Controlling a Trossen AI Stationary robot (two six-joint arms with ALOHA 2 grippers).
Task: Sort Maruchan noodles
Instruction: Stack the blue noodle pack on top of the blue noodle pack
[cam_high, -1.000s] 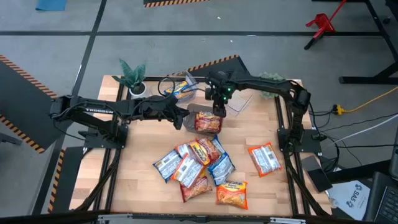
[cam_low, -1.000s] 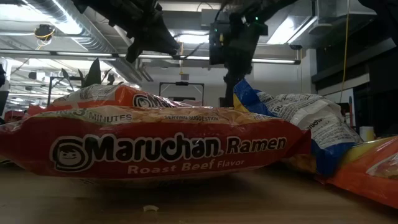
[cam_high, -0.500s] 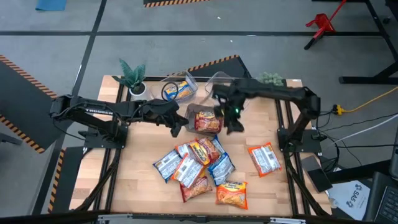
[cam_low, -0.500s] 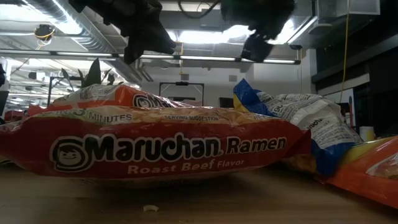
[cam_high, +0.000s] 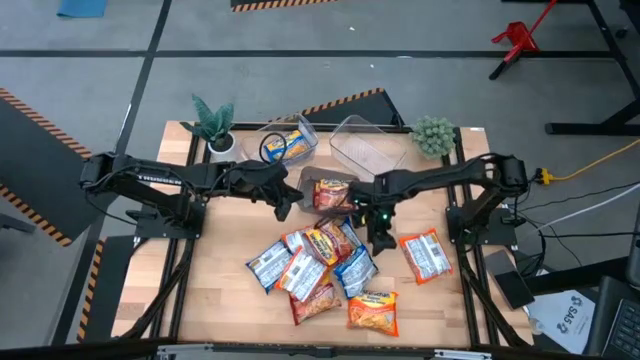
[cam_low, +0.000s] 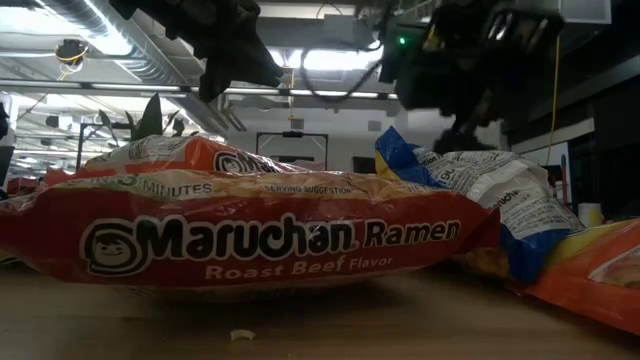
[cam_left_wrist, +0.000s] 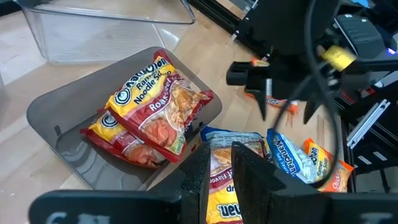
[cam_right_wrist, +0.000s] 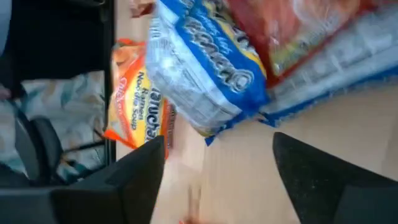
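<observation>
Several Maruchan noodle packets (cam_high: 320, 265) lie in a loose, overlapping pile on the wooden table. One red-white packet (cam_high: 425, 255) lies apart at the right. A grey bin (cam_left_wrist: 43, 112) holds red-yellow packets (cam_left_wrist: 152, 106). A clear bin (cam_high: 285, 145) holds blue-yellow ones. My right gripper (cam_high: 380, 238) hangs open just above the pile's right side, over a blue-yellow packet (cam_right_wrist: 205, 62), touching nothing. My left gripper (cam_high: 285, 200) hovers shut and empty at the grey bin's left side.
An empty clear bin (cam_high: 365, 150) stands at the back, right of centre. A potted plant (cam_high: 212, 125) is at the far left corner and a round green one (cam_high: 432, 133) at the far right. Bare wood lies along the near left.
My right gripper has left the space over the grey bin. It has swung toward the table's near edge and come down, and now hangs over the right side of the pile. The packets have stayed where they were.
</observation>
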